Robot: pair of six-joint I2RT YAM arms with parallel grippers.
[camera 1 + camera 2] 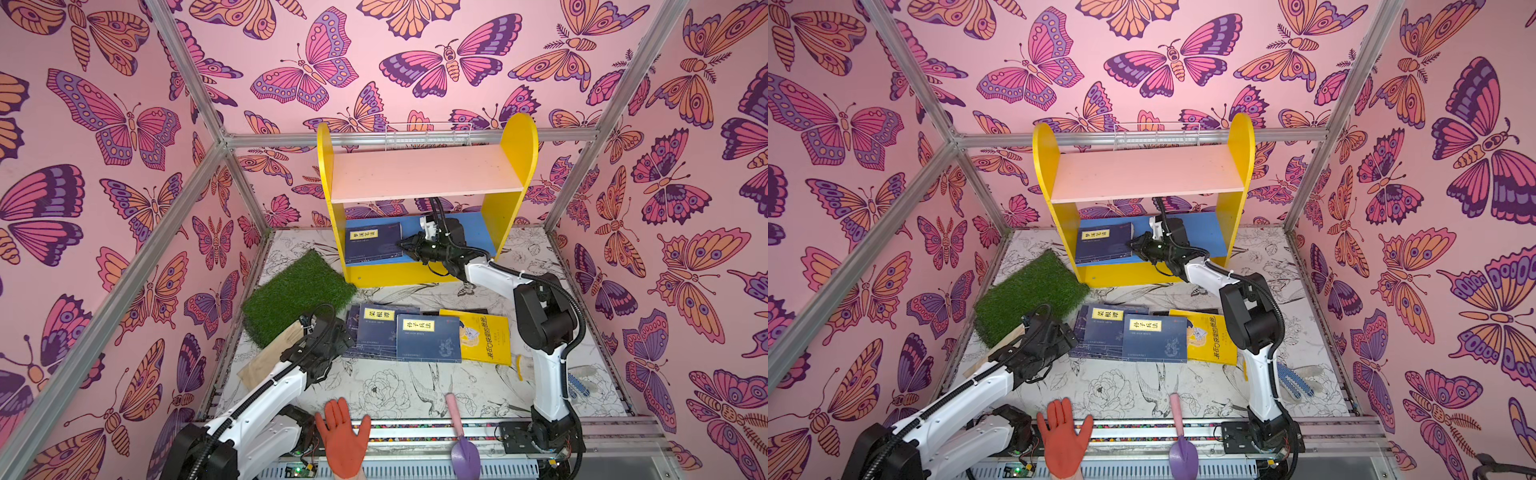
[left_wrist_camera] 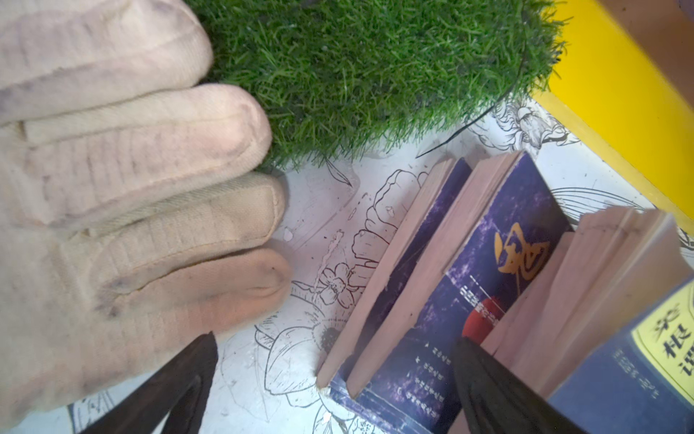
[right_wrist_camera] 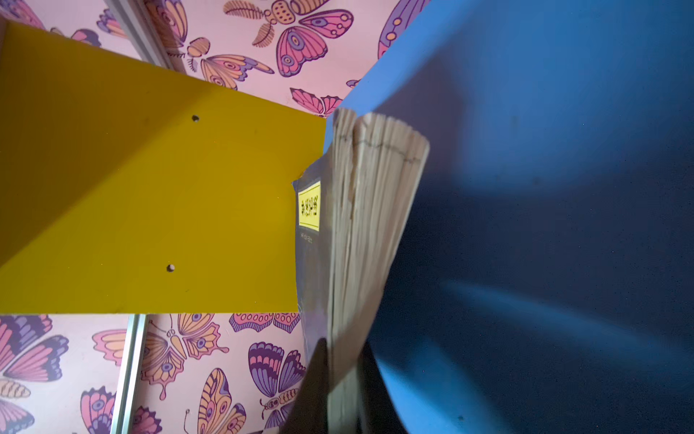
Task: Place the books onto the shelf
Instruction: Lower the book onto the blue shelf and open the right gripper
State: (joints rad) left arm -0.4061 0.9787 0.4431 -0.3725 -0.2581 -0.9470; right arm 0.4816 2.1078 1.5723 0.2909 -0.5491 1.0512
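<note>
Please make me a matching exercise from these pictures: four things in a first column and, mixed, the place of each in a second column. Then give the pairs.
1 grass mat
2 yellow book
3 orange glove
4 lone navy book

A beside the purple trowel, at the front
B on the blue board
C left of the shelf
D right of the navy pile

Pairs: 1-C, 2-D, 3-A, 4-B

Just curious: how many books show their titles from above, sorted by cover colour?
Navy books: 3, one of them on the shelf.
Yellow book: 1.
Total: 4; more lie partly hidden underneath.
</note>
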